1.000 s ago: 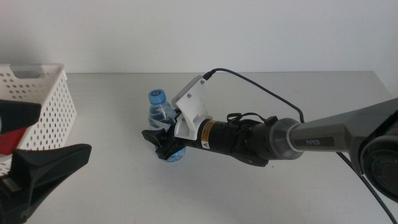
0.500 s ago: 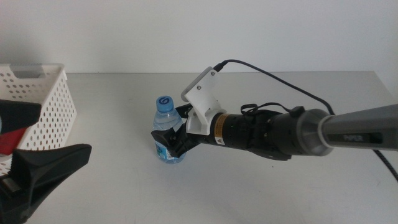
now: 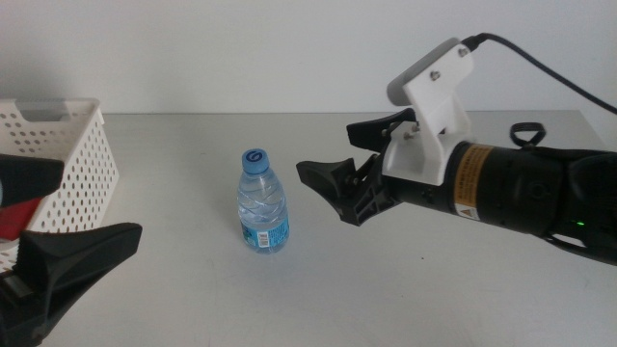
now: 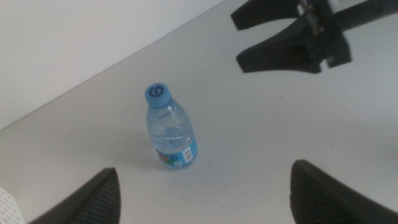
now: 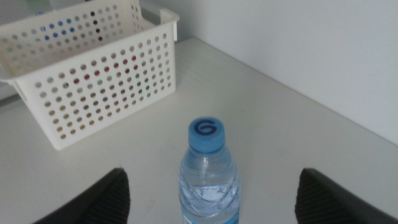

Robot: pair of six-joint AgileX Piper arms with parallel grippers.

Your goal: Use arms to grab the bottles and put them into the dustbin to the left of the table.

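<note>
A clear water bottle (image 3: 262,207) with a blue cap stands upright on the grey-white table (image 3: 193,299), free of both grippers. My right gripper (image 3: 328,152) is open and empty, a short way to the right of the bottle and raised above the table. Its jaws point at the bottle (image 5: 208,171). My left gripper (image 3: 101,200) is open and empty at the lower left, in front of the white perforated dustbin (image 3: 82,145). The left wrist view shows the bottle (image 4: 169,127) and the right gripper (image 4: 237,40) beyond it. Red and blue shapes show through the dustbin's holes (image 5: 93,74).
A thick black cable (image 3: 540,58) trails from the right arm over the table's right side. A white wall stands behind the table's far edge. The dustbin sits at the table's left end.
My right gripper was shut on the water bottle. It has opened, let the bottle go upright on the table, and drawn back to the right and upward. The left gripper has not moved.
</note>
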